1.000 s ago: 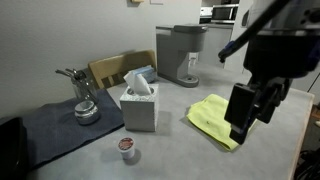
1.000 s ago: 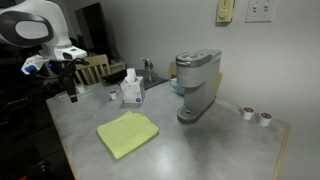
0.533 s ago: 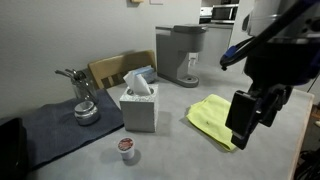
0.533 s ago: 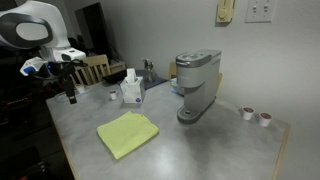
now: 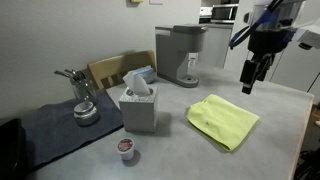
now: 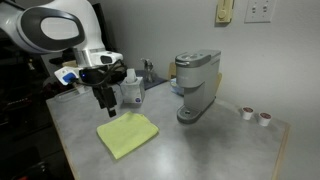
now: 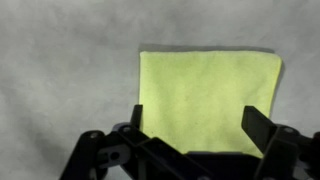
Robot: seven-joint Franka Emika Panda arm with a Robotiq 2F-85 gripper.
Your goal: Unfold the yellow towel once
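Wrist view has the tool (image 7: 196,125) looking straight down with its two fingers spread wide and nothing between them. The yellow towel (image 7: 208,95) lies flat on the grey desk (image 7: 60,70) beneath it. The main risk, as I judge it, is the pinch itself. The cloth is thin and pressed flat, so a closing grip could catch both layers, and the whole towel would then lift or drag instead of opening. Too shallow a descent could miss the cloth altogether, and too deep a one would press the fingertips hard on the desk. I cannot tell from any view which edge is the fold and which holds the free layers, so the wrong edge is a second hazard. A sideways pull could also slide the towel toward the tissue box (image 5: 138,108). In both exterior views the tool (image 5: 249,78) (image 6: 108,103) hangs clear above the desk, touching nothing. The towel (image 6: 128,133) sits below it, with the tool over the edge away from the tissue box (image 6: 131,92). In the wrist view one finger lines up with a side edge of the towel and the other falls just inside the opposite edge. The towel's near edge is hidden behind the tool's body.
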